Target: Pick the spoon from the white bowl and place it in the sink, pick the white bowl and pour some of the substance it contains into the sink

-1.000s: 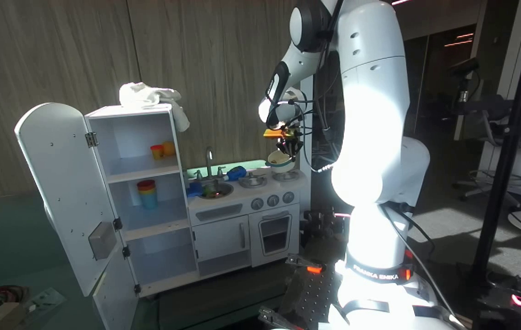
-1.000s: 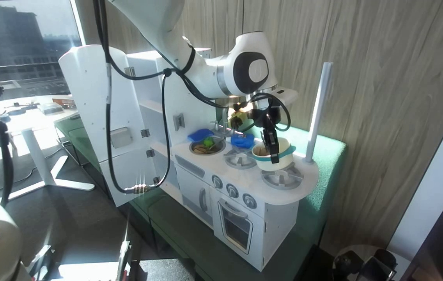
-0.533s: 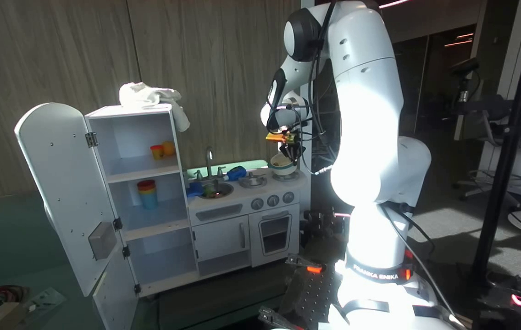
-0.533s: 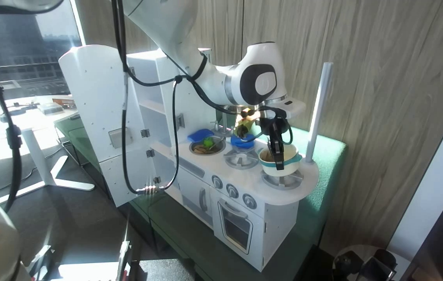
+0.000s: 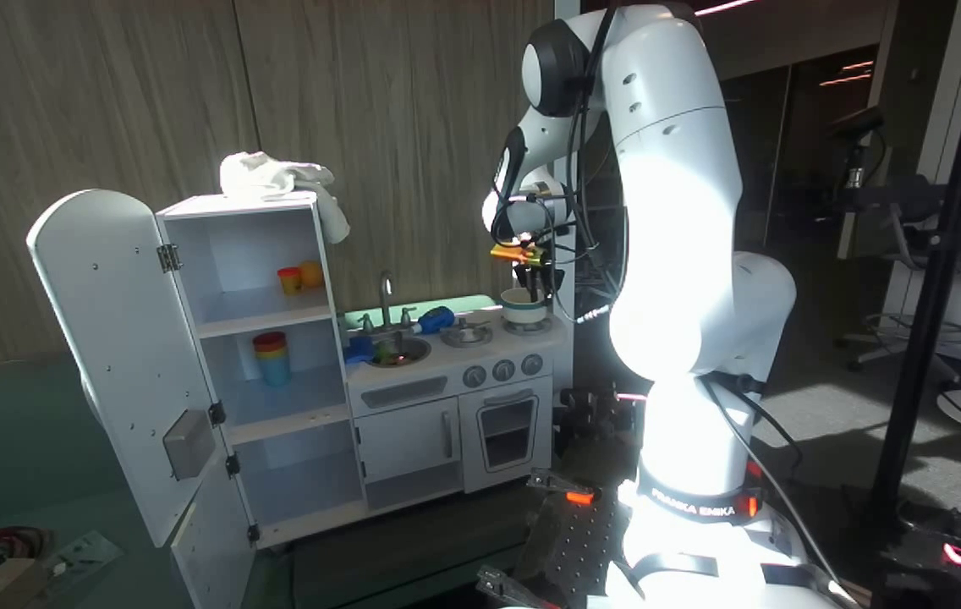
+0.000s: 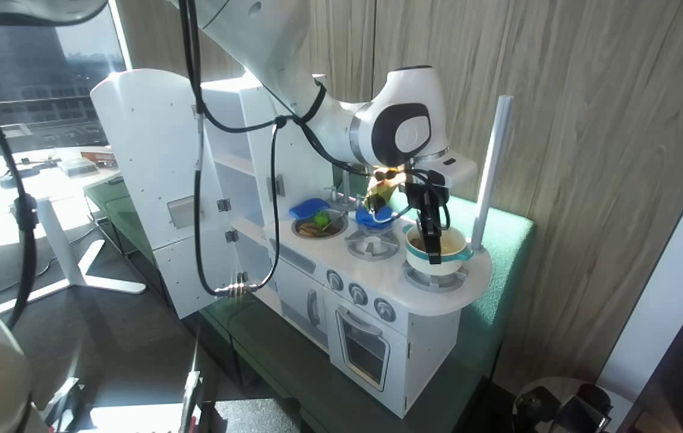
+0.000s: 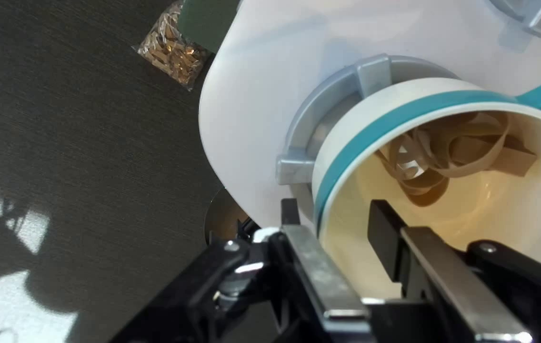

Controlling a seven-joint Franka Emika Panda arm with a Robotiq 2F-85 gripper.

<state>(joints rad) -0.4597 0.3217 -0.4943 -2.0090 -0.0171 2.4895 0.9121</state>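
White bowl (image 7: 485,207) on grey burner (image 7: 294,169), end effector (image 7: 336,217) straddling bowl's wall, jaws spread

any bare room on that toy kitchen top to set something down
The white worktop is bare between the burners and its front edge, and at the rounded front corner beside the white bowl. Crowded: the sink, with a green piece inside and a blue item beside it, and the bowl, whose wall the open gripper straddles.
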